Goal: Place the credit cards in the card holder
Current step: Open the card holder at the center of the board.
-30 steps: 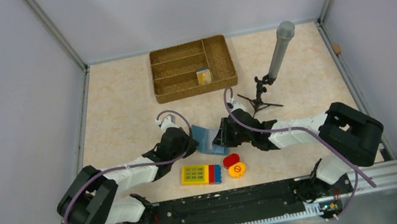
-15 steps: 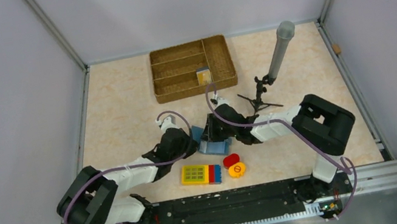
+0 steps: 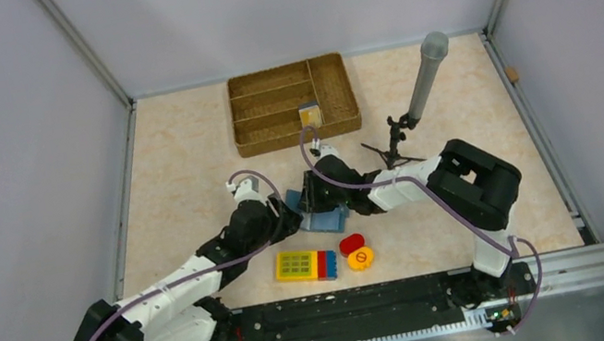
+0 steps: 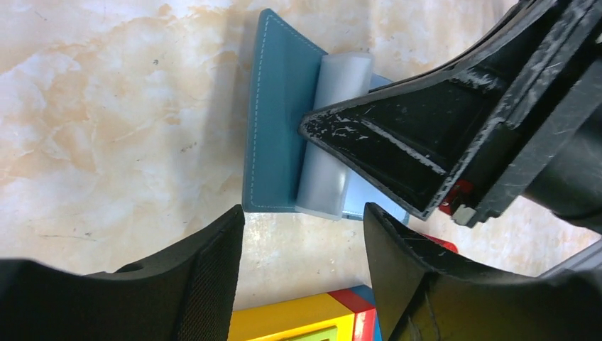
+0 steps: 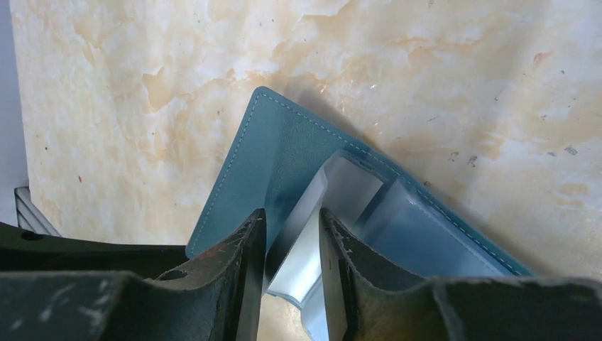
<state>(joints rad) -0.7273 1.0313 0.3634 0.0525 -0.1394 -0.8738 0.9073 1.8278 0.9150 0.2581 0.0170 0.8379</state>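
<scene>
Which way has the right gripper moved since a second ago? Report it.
Yes: the right gripper moved leftward in the top view, away from the tripod, over the card holder.

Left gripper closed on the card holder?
No, the left gripper stands open, with the card holder lying just ahead of its fingertips.

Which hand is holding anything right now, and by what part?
Right hand pinches the card holder by its pale clear inner pocket sleeve; left hand is open, holding nothing.
</scene>
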